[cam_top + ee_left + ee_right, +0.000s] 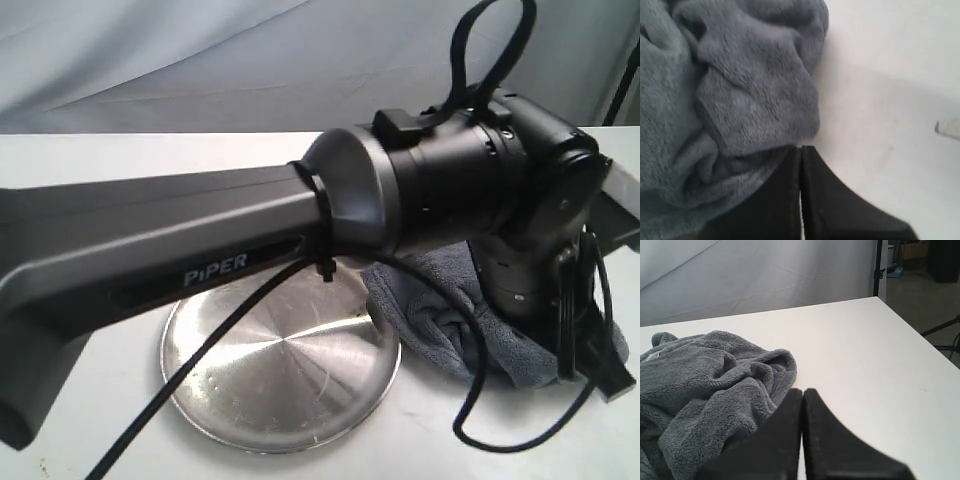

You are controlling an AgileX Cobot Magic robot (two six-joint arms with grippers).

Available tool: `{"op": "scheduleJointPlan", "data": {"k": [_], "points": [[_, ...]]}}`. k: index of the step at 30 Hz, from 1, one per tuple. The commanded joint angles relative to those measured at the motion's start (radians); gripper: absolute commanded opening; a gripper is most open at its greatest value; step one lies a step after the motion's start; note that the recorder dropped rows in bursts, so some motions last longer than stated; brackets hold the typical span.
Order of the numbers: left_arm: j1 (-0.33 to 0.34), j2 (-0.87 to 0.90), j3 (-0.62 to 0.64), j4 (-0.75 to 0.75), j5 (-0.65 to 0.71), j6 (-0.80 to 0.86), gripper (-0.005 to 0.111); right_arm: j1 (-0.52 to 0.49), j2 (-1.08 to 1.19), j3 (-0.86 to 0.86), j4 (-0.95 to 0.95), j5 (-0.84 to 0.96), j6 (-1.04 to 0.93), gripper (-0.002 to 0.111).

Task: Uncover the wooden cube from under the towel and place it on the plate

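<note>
**Plate** point(290, 385): round, shiny steel, fine scratches, flat on the white tabletop point(110, 410), nothing on it.

**Towel** point(440, 315): blue-grey plush, bunched in folds, at 3 o'clock of the plate with its near edge at the plate's rim. A small white label point(652, 356) shows on it; no print can be read.

**Wooden cube**: not visible in any view, so its place cannot be told.

**Left arm** point(180, 225): dark grey, crossing the exterior view from 9 o'clock towards 3 o'clock and ending over the towel. White lettering "PiPER" point(215, 271) on its side; a black cable point(200, 362) hangs beneath it.

**Left hand** point(800, 148): black fingers pressed together with only a hairline gap. The tips are in the air above the towel's edge where it borders the bare tabletop; no cloth is seen between them.

**Right hand** point(802, 390): fingers likewise closed together and holding nothing, above the tabletop just beside the towel.

**Backdrop** point(200, 60): pale grey draped cloth behind the tabletop.
</note>
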Motion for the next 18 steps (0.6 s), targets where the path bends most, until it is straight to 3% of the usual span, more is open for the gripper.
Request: {"op": "scheduleJointPlan", "data": {"k": [1, 5, 9, 18], "points": [[0.047, -0.012, -0.003, 0.001, -0.158, -0.026, 0.0, -0.004, -0.004, 0.003, 0.003, -0.002, -0.003, 0.0], [0.104, -0.012, -0.003, -0.004, -0.265, -0.041, 0.0, -0.004, -0.004, 0.003, 0.003, -0.002, -0.003, 0.0], [0.177, -0.012, -0.003, -0.004, -0.254, -0.043, 0.0, -0.004, -0.004, 0.003, 0.003, -0.002, -0.003, 0.0], [0.349, -0.012, -0.003, 0.087, 0.159, -0.09, 0.0, -0.004, -0.004, 0.003, 0.003, -0.002, -0.003, 0.0]]}}
